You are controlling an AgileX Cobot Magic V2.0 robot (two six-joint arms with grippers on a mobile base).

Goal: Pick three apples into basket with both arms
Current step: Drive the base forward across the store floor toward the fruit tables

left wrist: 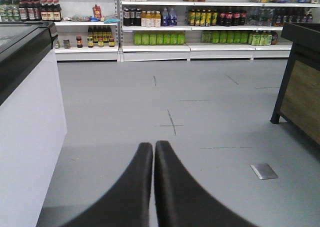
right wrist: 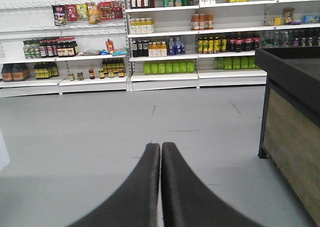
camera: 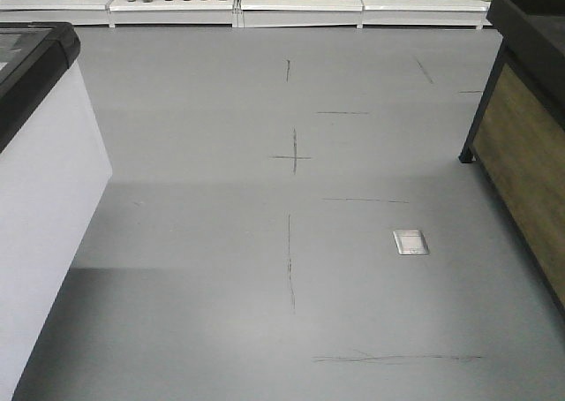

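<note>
Both arms look the same: the left gripper (left wrist: 153, 146) and right gripper (right wrist: 160, 148) have curved black fingers pressed together. Can't tell where the apples or basket are. The wrist views catch stocked shelves (right wrist: 165, 80) far off, while the front view is mostly grey floor (camera: 221, 242). There's a white cabinet (camera: 44, 198) on the left, a wood-panelled stand (camera: 530, 154) on the right, and open floor between.
</note>
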